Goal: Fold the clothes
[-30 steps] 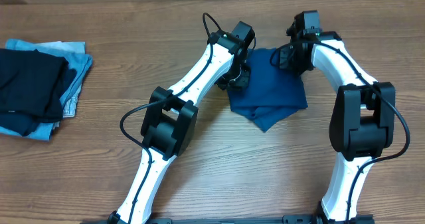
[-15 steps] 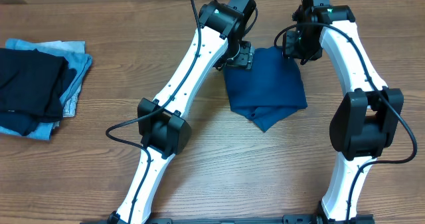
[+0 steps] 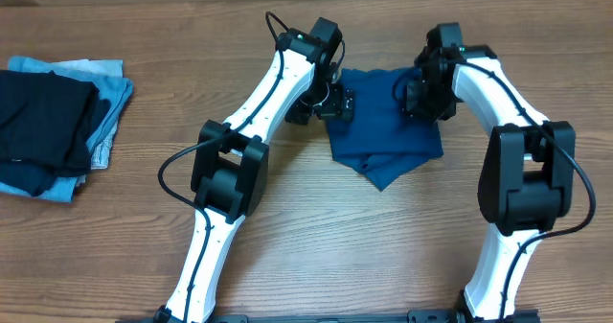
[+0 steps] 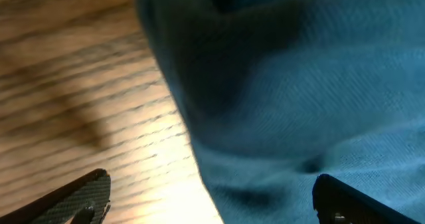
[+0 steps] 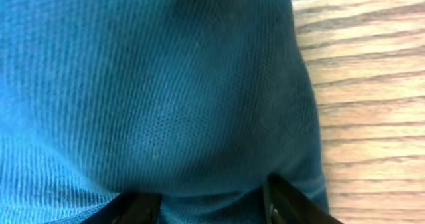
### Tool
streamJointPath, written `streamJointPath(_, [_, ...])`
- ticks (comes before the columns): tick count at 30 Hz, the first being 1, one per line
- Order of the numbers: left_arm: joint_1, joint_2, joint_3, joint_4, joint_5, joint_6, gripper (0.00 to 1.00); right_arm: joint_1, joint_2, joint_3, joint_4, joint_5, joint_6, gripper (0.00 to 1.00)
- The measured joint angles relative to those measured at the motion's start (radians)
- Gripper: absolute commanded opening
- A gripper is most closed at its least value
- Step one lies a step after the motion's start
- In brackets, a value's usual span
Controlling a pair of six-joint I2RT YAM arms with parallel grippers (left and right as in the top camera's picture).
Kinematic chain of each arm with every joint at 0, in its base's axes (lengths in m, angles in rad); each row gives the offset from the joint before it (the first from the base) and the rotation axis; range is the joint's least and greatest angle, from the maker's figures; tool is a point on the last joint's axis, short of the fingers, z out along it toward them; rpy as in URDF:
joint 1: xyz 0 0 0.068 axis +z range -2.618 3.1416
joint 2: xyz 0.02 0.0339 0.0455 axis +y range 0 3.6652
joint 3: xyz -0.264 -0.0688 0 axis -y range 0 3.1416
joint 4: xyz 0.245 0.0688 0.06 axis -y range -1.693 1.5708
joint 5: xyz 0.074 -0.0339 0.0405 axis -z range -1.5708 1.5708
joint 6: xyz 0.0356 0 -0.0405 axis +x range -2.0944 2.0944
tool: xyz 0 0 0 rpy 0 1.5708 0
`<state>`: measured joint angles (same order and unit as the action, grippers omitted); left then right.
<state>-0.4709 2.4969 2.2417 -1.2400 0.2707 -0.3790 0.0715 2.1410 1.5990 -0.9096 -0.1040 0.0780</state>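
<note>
L hand (image 4: 212,197) spread wide at shirt (image 3: 383,131) left edge; R hand (image 5: 209,207) at right edge, grip unclear; table (image 3: 287,35) around.

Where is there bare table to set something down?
Free: table between the folded stack and the left arm; the near strip between left and right arm, below the blue shirt. Crowded: the shirt's far edge, at the left gripper and right gripper.

The deep-blue shirt (image 3: 383,136) lies folded compactly on the wooden table (image 3: 316,256), one corner pointing forward.
</note>
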Motion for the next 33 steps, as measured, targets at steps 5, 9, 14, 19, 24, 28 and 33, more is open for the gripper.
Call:
streamJointPath(5, [0.000, -0.017, -0.095, 0.109, 0.077, -0.011, 1.00, -0.006, -0.020, -0.042, 0.044, -0.023, 0.000, 0.51])
streamJointPath(9, [0.002, -0.047, -0.172, 0.237, 0.182, -0.047, 1.00, -0.006, -0.021, -0.043, 0.047, -0.026, -0.001, 0.51])
streamJointPath(14, [0.002, -0.049, -0.195, 0.303, 0.278, -0.079, 0.95, -0.006, -0.021, -0.043, 0.048, -0.027, 0.000, 0.51])
streamJointPath(19, [0.003, -0.026, -0.227, 0.486, 0.465, -0.094, 0.79, -0.006, -0.021, -0.045, 0.049, -0.027, 0.000, 0.51])
streamJointPath(24, [-0.005, -0.021, -0.227, 0.472, 0.455, -0.084, 0.92, -0.006, -0.021, -0.047, 0.053, -0.031, 0.000, 0.51])
streamJointPath(28, [-0.040, -0.031, -0.220, 0.470, 0.380, -0.082, 0.93, -0.008, -0.022, -0.047, 0.054, -0.035, 0.000, 0.52])
streamJointPath(33, [-0.080, -0.038, -0.217, 0.490, 0.289, -0.083, 0.93, -0.012, -0.022, -0.048, 0.055, -0.046, 0.000, 0.52])
